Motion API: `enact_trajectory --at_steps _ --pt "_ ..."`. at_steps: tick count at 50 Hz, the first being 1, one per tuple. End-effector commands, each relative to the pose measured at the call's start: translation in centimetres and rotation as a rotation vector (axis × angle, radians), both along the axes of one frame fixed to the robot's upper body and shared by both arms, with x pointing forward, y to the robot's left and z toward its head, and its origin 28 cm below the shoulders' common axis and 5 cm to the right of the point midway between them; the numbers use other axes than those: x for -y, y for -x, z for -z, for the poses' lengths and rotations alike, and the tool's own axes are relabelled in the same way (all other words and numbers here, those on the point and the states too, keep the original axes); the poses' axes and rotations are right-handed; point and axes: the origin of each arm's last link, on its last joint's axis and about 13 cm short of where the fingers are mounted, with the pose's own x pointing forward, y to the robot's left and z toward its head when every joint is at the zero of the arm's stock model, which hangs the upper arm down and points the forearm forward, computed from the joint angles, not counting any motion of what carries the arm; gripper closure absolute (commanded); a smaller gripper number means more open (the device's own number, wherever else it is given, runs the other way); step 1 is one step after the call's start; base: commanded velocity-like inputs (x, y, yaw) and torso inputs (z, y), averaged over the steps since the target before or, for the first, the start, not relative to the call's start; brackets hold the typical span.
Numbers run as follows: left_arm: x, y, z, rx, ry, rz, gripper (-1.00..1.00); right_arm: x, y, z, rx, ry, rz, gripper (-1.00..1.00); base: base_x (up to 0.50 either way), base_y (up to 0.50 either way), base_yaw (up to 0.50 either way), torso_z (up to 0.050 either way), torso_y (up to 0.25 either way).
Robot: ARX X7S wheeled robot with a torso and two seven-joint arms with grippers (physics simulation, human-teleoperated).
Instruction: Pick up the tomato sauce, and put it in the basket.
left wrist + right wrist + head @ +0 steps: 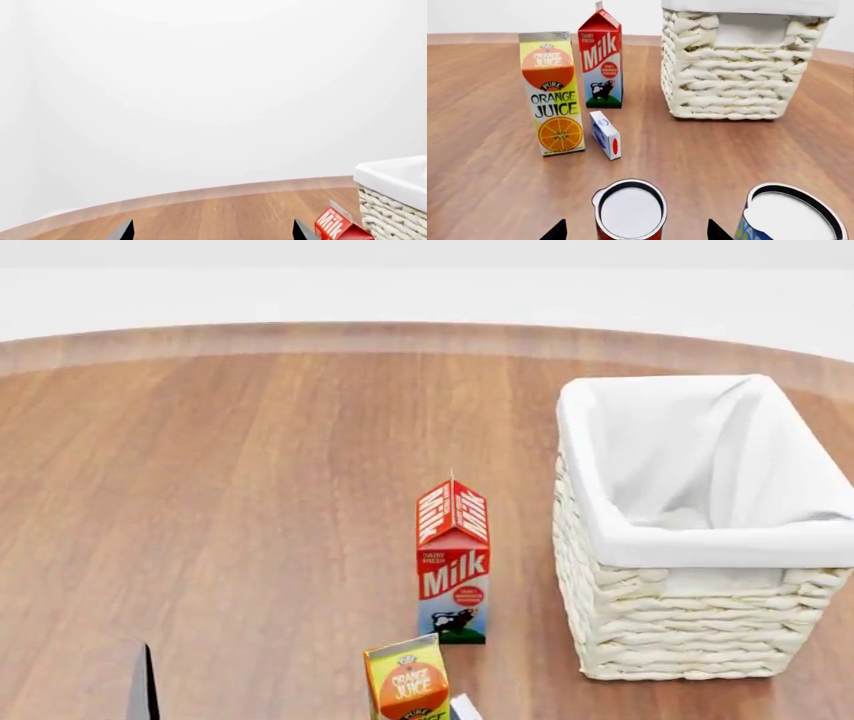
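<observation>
Tomato sauce: the small can with a red side and plain pale top stands upright on the wooden table, seen only in the right wrist view. It sits between the two dark fingertips of the right gripper, close to the camera and not yet touched as far as the view shows.
Right gripper: its two fingertips stand wide apart, one on each side of the can, holding nothing.
Left gripper: the left gripper shows only two dark tips in its own wrist view, set wide apart over the bare wood with nothing between them.
Second can: a blue-and-yellow can stands just beside the tomato sauce, outside the right gripper's span.
Basket: the cream woven basket with a white cloth liner stands on the table, well apart from the tomato sauce, to the right in the head view. No can shows on the visible part of its liner.
Milk carton: the red milk carton stands upright near the basket's left side in the head view.
Orange juice carton: the orange juice carton stands upright nearer the robot than the milk.
Small box: a small white-and-blue box rests just beside the juice carton.
</observation>
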Motion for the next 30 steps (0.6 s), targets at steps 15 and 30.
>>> enact_trajectory --at_steps 15,30 --pt "0.0 -0.1 0.1 -0.004 -0.001 0.003 -1.0 -0.2 -2.2 1.2 -0.022 0.005 0.02 -1.0 0.0 0.0 0.0 0.0 0.0" --pt "0.0 0.0 0.1 -0.004 -0.001 0.001 -1.0 -0.4 -2.9 2.7 -0.083 -0.005 0.022 -1.0 0.0 0.0 0.0 0.0 0.0"
